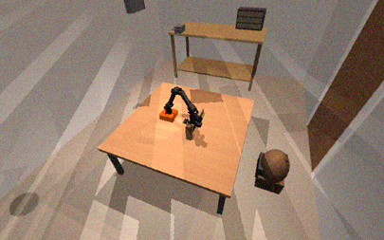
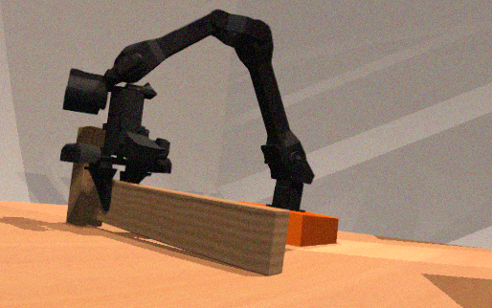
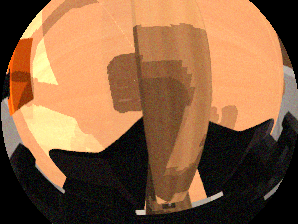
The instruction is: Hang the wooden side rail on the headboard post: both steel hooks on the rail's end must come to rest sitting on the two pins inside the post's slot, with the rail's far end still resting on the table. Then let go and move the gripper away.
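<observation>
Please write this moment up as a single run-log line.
pincer: shut on side rail | rail end: at headboard post | far end: on table | hooks: hidden | release: pending

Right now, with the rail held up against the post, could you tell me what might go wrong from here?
The hand is shut on the rail right beside the post, but no view shows the hooks or pins, so letting go could drop an unseated end. The hand sits very near the post; pulling away carelessly might knock it. The far end rests on the table and could slide.

Black arm [image 2: 268, 91] and tool [image 2: 112, 188], light brown wood-grain rail [image 2: 201, 225], darker brown post [image 2: 83, 191], orange base block [image 2: 311, 229], pale orange surface [image 2: 144, 282], grey walls [image 2: 392, 72]
</observation>
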{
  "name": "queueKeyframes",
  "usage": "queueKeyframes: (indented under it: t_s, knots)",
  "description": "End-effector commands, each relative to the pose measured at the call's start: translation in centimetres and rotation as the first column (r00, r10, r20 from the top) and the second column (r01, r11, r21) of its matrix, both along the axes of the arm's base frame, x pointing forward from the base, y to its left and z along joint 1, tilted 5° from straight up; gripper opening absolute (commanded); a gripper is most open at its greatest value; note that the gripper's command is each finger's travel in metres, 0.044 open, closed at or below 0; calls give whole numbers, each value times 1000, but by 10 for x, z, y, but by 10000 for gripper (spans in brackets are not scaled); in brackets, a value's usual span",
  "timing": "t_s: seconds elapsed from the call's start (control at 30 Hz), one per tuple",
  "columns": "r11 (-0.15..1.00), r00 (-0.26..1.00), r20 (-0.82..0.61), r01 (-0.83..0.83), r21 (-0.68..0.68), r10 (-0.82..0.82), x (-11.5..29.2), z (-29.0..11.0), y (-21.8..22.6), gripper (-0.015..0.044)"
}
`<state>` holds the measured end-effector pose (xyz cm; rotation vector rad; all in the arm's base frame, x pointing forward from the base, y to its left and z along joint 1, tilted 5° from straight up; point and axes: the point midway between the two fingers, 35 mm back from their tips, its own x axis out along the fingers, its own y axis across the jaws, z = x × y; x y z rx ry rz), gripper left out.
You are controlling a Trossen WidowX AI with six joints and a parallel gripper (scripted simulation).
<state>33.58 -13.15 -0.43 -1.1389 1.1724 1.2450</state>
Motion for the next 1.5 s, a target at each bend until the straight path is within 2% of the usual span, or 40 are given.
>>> queueKeyframes:
  t_s: [0.0, 1.47]
  knots:
    - [1000, 1000, 9, -1, -11, 1, 1, 2, -2, 0]
    - [1000, 1000, 9, -1, -11, 1, 1, -6, -2, 0]
